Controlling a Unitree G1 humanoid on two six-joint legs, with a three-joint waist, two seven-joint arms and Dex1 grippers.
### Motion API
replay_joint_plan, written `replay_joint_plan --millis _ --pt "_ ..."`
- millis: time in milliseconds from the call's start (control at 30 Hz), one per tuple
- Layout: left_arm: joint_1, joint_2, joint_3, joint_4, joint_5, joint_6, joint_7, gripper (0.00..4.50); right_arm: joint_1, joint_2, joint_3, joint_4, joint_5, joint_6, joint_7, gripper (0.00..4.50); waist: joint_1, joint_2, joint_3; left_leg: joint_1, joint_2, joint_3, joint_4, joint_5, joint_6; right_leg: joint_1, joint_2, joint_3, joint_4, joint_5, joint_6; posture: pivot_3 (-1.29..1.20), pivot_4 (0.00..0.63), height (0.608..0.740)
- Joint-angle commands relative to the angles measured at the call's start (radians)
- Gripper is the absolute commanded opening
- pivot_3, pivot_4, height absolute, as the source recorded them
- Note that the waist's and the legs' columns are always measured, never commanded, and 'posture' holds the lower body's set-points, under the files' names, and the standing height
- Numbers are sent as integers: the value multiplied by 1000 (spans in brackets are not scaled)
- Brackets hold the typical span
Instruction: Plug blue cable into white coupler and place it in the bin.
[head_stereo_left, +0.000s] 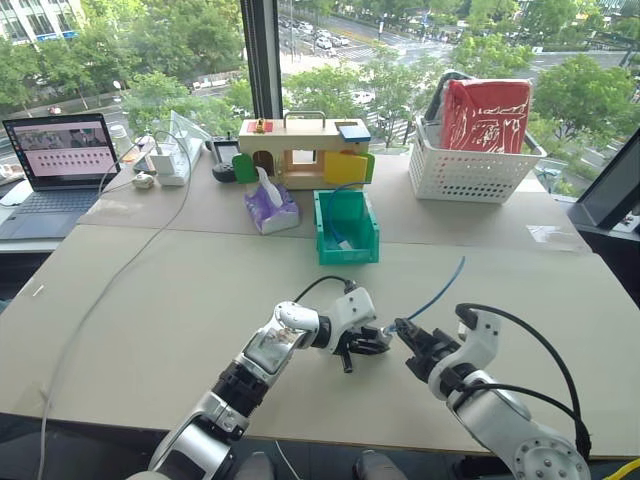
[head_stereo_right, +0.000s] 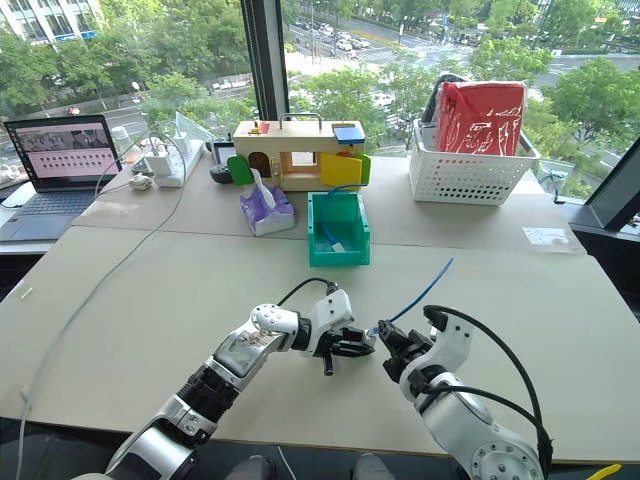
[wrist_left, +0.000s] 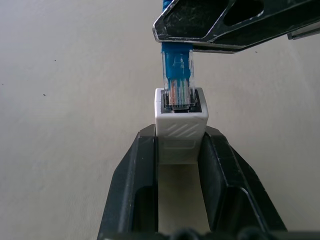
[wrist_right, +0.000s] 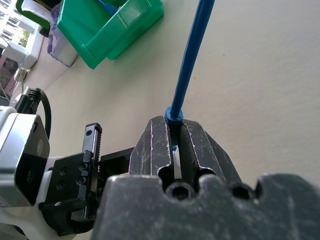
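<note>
Nearest, the right gripper (head_stereo_left: 408, 333) pinches the blue cable (head_stereo_left: 440, 290) by its plug, whose tip sits in the white coupler (wrist_left: 179, 131) clamped in the left gripper (head_stereo_left: 372, 342) above the worktop (head_stereo_left: 180, 300). Farther back stands the green bin (head_stereo_left: 347, 228).

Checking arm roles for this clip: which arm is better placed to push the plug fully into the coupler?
Probably the right. The right gripper is shut on the blue cable just behind its plug, whose tip sits at the socket mouth. The left gripper only clamps the white coupler, steadying it.
</note>
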Motion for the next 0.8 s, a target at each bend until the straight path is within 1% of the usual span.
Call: replay_joint_plan --millis 33,233,533,667,800 --pt "6 9 -23 5 21 26 17 630 -14 -24 13 -11 -24 43 10 0 0 0 0 0 0 0 0 0 0 0 0 0 0 0 0 0 150 725" --pt "1 18 -13 -37 15 121 39 630 -33 -66 54 -51 -53 115 -1 0 -2 0 0 0 0 0 0 0 0 0 0 0 0 0 0 0 150 725" --pt "-9 33 7 -93 0 251 71 630 -23 -47 42 -48 -82 126 -13 0 -5 -1 0 0 0 0 -1 0 0 0 0 0 0 0 0 0 150 725" --pt "-26 21 31 -107 -14 301 110 630 -31 -46 69 -65 -94 147 -24 0 -6 -1 0 0 0 0 -1 0 0 -1 0 0 0 0 0 0 150 725" --pt "-27 37 12 -141 -26 340 110 630 -19 -61 89 -95 -91 169 -16 0 -7 -1 0 0 0 0 -1 0 0 -1 0 0 0 0 0 0 150 725"
